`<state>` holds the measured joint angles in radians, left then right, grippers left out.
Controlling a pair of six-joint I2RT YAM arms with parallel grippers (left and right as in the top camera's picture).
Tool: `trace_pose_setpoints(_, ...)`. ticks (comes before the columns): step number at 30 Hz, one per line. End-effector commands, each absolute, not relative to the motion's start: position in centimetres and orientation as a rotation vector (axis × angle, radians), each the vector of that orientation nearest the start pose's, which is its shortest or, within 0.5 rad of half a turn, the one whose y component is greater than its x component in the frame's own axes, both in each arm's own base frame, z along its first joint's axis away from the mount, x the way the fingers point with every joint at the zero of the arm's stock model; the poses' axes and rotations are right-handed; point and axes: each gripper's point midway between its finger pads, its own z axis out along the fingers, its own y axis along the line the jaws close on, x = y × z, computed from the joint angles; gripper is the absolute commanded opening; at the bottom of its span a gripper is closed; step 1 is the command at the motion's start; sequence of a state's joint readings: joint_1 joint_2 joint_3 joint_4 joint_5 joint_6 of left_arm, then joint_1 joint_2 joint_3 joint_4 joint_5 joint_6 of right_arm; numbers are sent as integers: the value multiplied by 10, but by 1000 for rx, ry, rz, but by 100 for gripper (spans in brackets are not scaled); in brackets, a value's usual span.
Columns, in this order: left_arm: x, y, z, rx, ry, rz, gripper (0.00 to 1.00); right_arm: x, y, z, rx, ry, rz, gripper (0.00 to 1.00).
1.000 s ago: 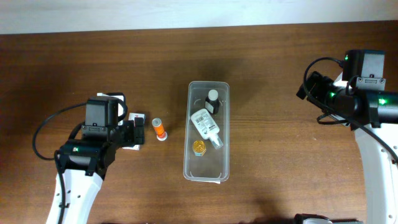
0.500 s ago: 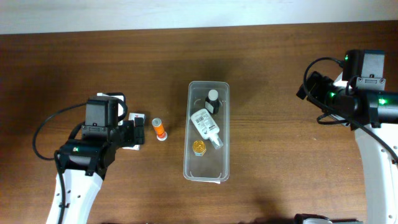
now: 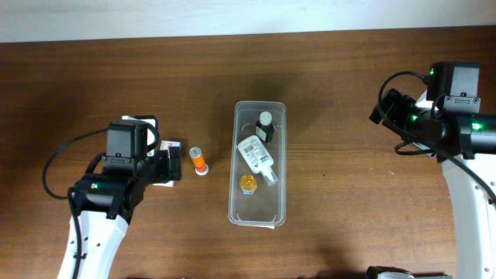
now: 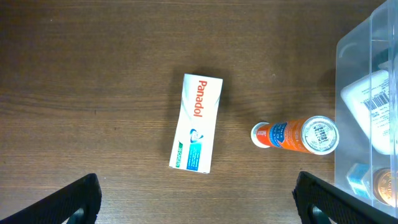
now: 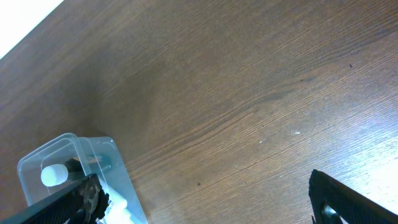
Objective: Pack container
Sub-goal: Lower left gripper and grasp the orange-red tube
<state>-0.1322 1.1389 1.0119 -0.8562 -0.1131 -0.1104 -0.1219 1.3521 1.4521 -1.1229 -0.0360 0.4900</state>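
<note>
The clear plastic container [image 3: 258, 218] lies lengthwise mid-table. It holds a black bottle with a white cap [image 3: 265, 125], a white labelled bottle [image 3: 256, 155] and a gold-capped jar [image 3: 248, 184]. An orange tube with a white cap [image 3: 199, 160] lies left of it, also in the left wrist view [image 4: 297, 135]. A white Panadol box [image 4: 196, 123] lies further left. My left gripper [image 4: 198, 198] is open and empty above the box. My right gripper [image 5: 205, 200] is open and empty, far right of the container [image 5: 31, 163].
The table's far edge meets a white wall [image 3: 232, 15] at the top. Bare brown wood [image 3: 341, 178] lies between the container and the right arm. The container's edge shows at the right of the left wrist view [image 4: 354, 87].
</note>
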Motion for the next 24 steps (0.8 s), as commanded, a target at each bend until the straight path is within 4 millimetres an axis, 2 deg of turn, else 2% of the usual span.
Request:
trace_pose_setpoints(1,301,-16,189,-42,2517,67,99,328,-34,247,769,2483,186,98)
trace_pose_setpoints(8,310,-19,214,-42,2460,42,98,328,-34,247,769,2483,186,98)
trace_pose_setpoints(12,312,-40,222,9,2450,-106,89,328,-34,247,769,2483,186,98)
trace_pose_setpoints(13,312,-44,221,21,2457,-138,85,328,-34,247,769,2483,186,98)
trace_pose_setpoints(16,323,-49,208,32,2487,-158,85,328,-34,247,769,2483,186,98)
trace_pose_setpoints(20,337,-78,181,164,2546,-284,82,328,-34,247,769,2483,186,98)
trace_pose_setpoints(24,347,-91,159,220,2607,-287,81,328,-34,247,769,2483,186,98)
